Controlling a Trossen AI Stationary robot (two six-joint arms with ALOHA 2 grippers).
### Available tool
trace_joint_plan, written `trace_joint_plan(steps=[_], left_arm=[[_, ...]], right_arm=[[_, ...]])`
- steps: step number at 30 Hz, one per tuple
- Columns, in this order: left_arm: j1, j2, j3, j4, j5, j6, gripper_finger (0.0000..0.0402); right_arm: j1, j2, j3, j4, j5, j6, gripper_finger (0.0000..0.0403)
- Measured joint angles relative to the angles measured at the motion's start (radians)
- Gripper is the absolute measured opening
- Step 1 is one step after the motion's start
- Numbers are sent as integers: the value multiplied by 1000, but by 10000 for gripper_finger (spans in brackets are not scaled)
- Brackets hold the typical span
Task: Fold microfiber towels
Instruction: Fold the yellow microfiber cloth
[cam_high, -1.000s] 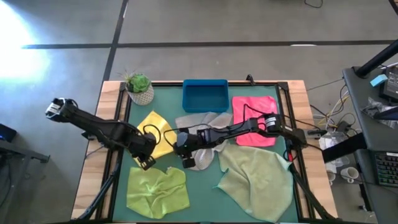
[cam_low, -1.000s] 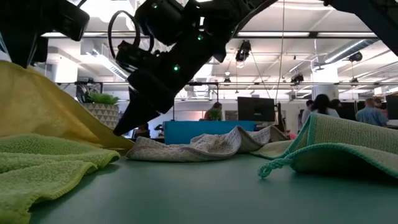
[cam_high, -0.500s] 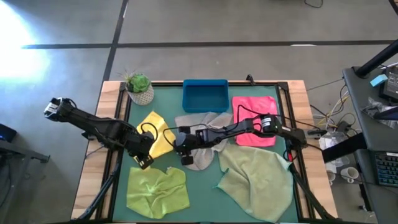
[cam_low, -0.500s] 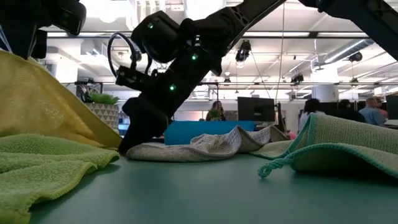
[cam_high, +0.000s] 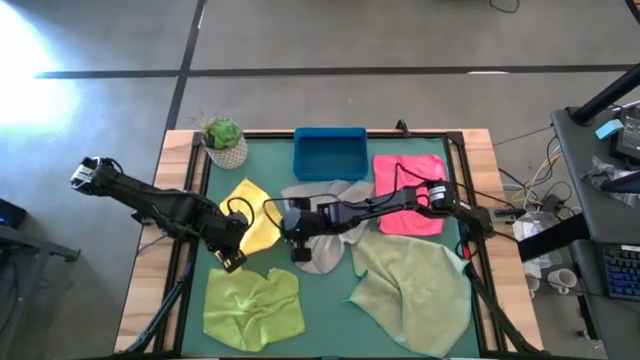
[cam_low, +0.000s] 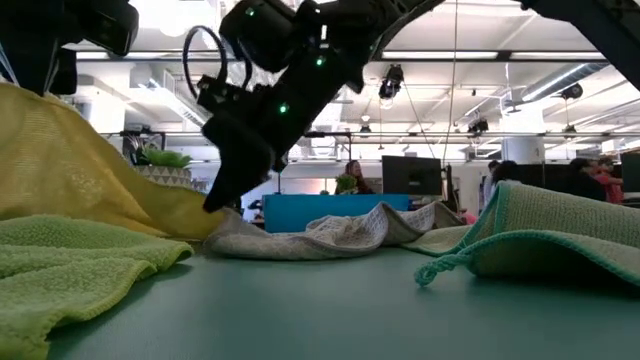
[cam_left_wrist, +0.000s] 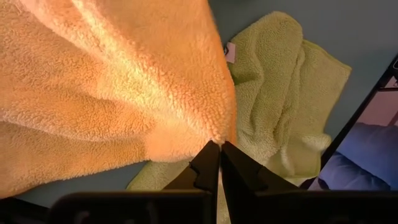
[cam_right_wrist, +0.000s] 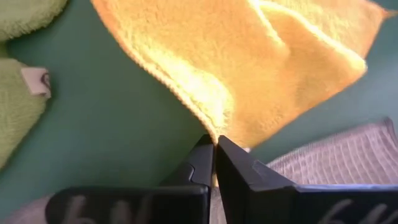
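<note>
Both claws pinch the yellow towel, lifted mid-tabletop: left claw clenched on one corner, right claw clenched on another, grey towel just beside, lime towel near

Fuzzy yellow towel, waffle-textured grey towel, smooth matt green table.

The left gripper fingers pinch the yellow towel above the lime green towel.
</note>
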Motion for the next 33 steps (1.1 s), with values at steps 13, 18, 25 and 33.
trace_joint_plan(steps=[13, 18, 25, 33], left_arm=[[0, 0, 15, -1, 9, 143, 0], [2, 0, 67, -3, 18, 225, 0], [2, 4, 176, -113, 21, 289, 0], [3, 19, 319, -336, 25, 416, 0]], right_arm=[[29, -197, -1, -153, 4, 209, 9], [38, -282, -1, -173, 59, 275, 8], [70, -373, -1, -187, 82, 354, 8], [122, -406, 48, -188, 152, 381, 8]])
